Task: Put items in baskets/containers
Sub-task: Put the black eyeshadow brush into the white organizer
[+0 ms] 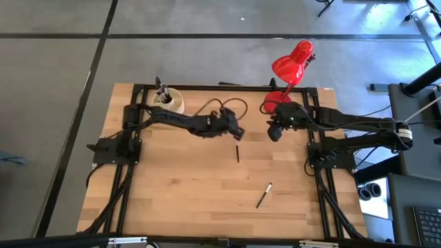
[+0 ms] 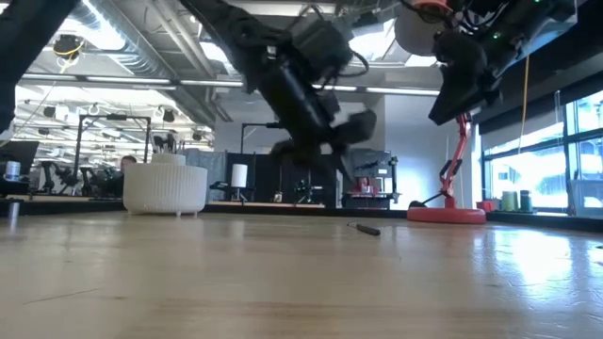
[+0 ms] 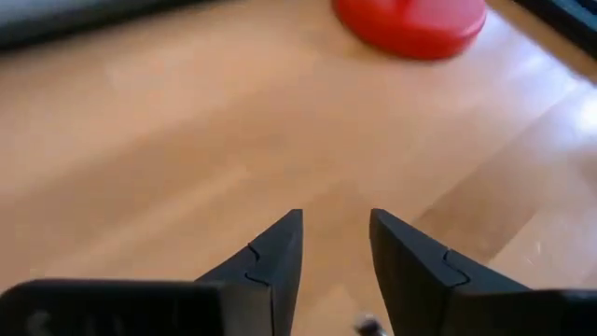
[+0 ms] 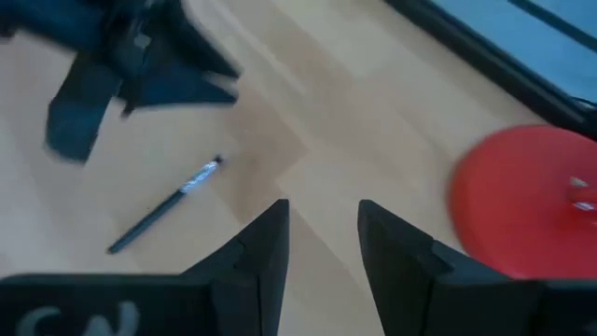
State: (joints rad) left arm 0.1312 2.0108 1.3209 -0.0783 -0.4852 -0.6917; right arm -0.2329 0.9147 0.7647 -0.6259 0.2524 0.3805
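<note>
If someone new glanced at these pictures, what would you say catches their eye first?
The red desk lamp at the table's far right edge stands out most. Next come the two dark arms meeting mid-table, the left gripper and right gripper both open above the wood. Two pens lie loose on the table, and a cream cup sits at the far left corner.

The high view looks straight down on the whole desk (image 1: 207, 200); the low view sits at desk height, facing level toward the room behind. Each wrist view looks closely down past its own jaws, both sharing the lamp base (image 3: 410, 23).
</note>
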